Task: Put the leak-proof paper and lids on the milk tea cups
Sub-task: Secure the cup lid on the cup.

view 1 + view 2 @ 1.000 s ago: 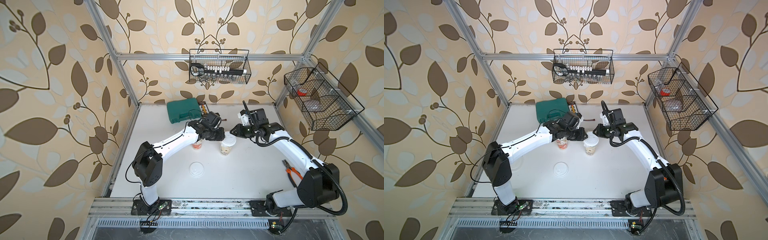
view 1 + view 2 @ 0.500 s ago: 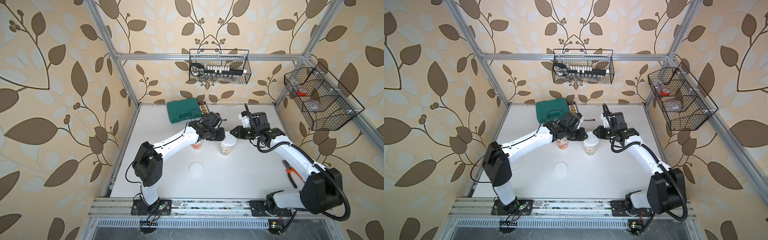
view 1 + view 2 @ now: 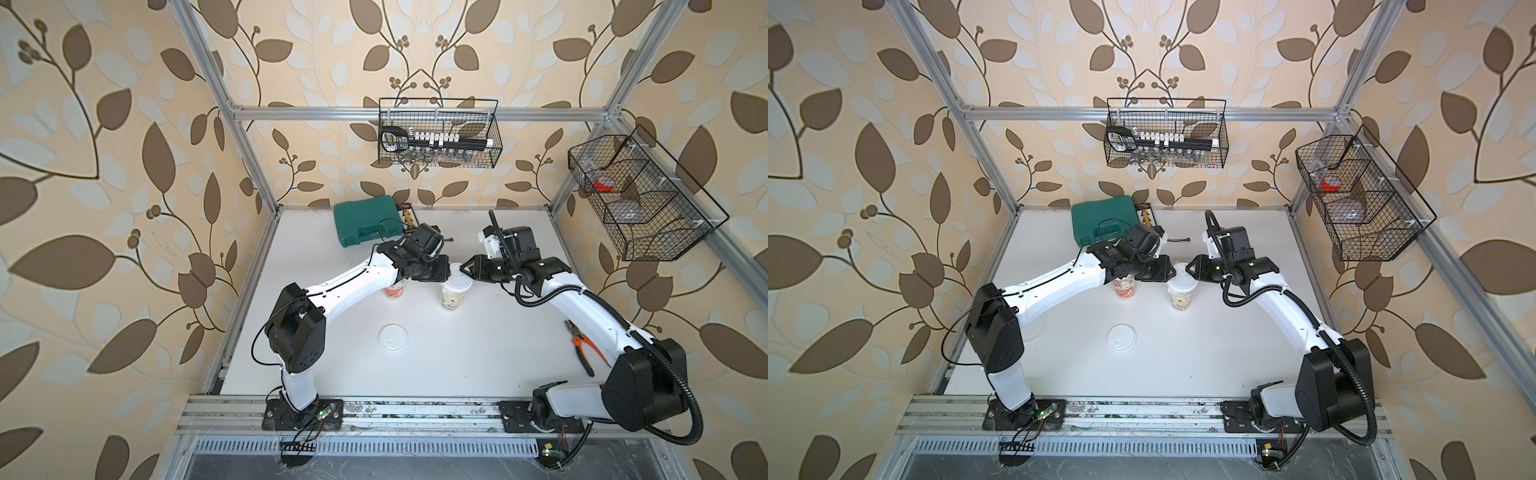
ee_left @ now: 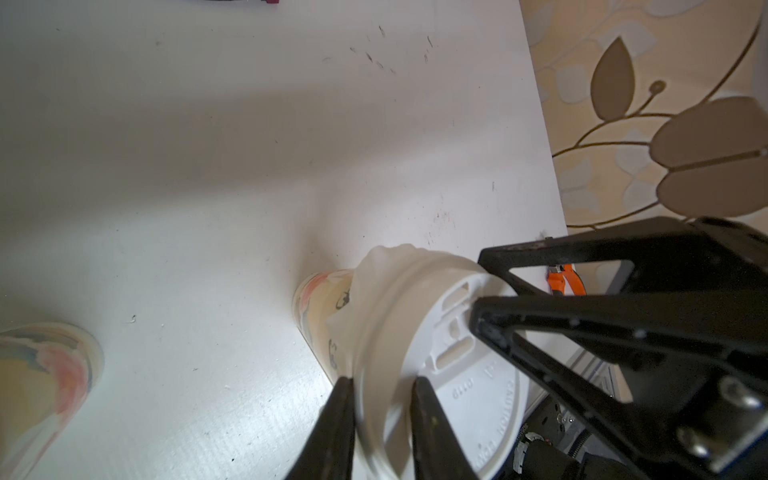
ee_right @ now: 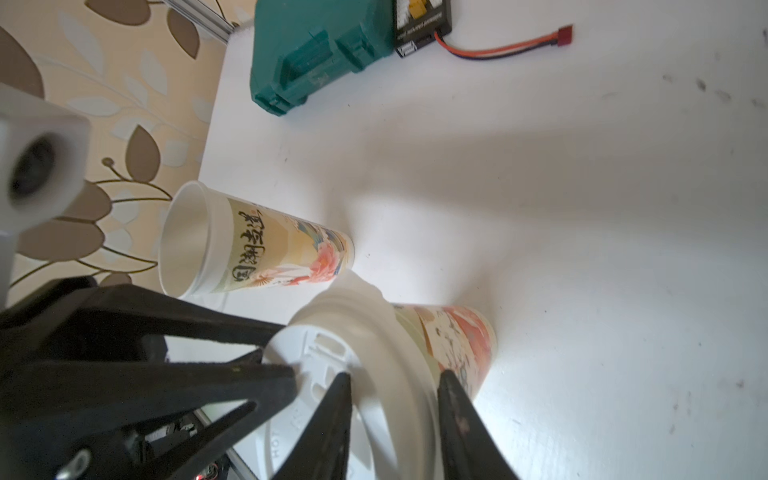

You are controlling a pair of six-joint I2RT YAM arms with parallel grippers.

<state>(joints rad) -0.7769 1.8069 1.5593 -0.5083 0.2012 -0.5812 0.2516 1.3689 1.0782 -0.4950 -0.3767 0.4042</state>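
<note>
Nearest the arm bases, a round white lid lies flat on the white table, and orange-handled pliers lie near the table's right edge beside the right arm. Further in, the two milk tea cups stand upright, just beside each other. The open cup is partly under the left forearm, and its mouth is uncovered in the right wrist view. The lidded cup wears a white moulded cap, and the leak-proof paper sits crumpled under that cap. It bulges out past the cap's skirt on one side and hangs down the cup wall. Both arms meet over this cup from opposite sides. The left gripper is clamped on the cap's rim, with one finger on the cap's top and the other outside the skirt. The right gripper straddles the rim on the opposite side, its jaws standing wider apart and not visibly squeezing the cap. Behind the cups, a green case lies at the table's far edge, with a small black board just beside it and a red-and-black lead trailing from it. On the far wall hangs a wire basket holding tools, and a second wire basket hangs on the right wall.
</note>
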